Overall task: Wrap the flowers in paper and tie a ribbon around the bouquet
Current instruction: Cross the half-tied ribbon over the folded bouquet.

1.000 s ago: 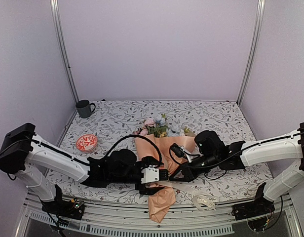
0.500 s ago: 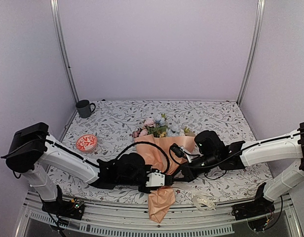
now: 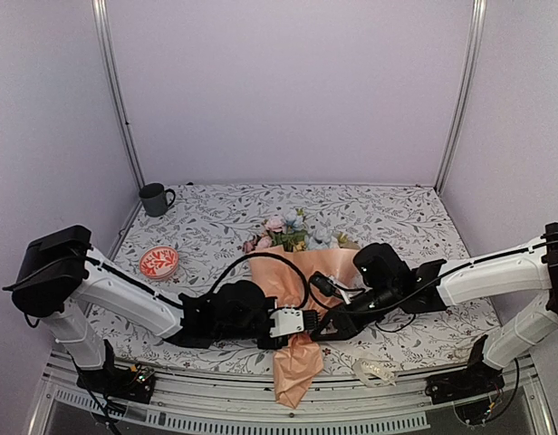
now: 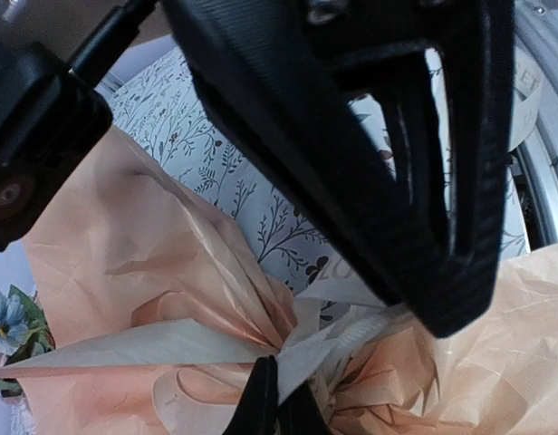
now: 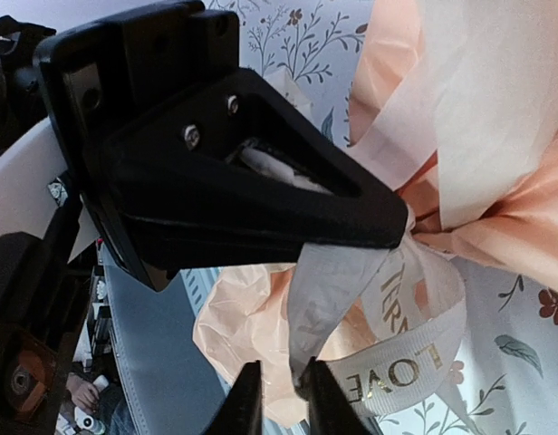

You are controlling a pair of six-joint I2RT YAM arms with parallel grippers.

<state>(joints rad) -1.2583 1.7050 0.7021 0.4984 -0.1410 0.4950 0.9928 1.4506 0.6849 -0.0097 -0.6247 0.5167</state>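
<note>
Lilac walls (image 3: 288, 91) close in a desk (image 3: 415, 227) covered by a leaf-print cloth (image 3: 216, 217). On its middle lies the bouquet (image 3: 331, 265). Its flowers (image 3: 293, 232) point toward the back wall, and the pinched tail of the paper (image 3: 295, 367) hangs over the front edge. A dark mug (image 3: 156, 198) stands in the far left corner and a red-and-white dish (image 3: 158, 262) sits nearer on the left, both well apart from the bouquet. A pale coil (image 3: 374, 370) lies at the front edge, right of the paper tail.

Both arms reach in from the sides and meet over the narrow waist of the bouquet, hiding it from above. The ribbon (image 5: 406, 362), cream with gold lettering, goes around that waist. The left tool (image 4: 274, 408) is pressed together, pinching the ribbon right at the gathered paper. The right tool (image 5: 281, 403) has its fingers a little apart. A strand of ribbon hangs down to the gap, and whether it touches them I cannot tell. Each wrist view is largely blocked by the black body of the other tool, just beside.
</note>
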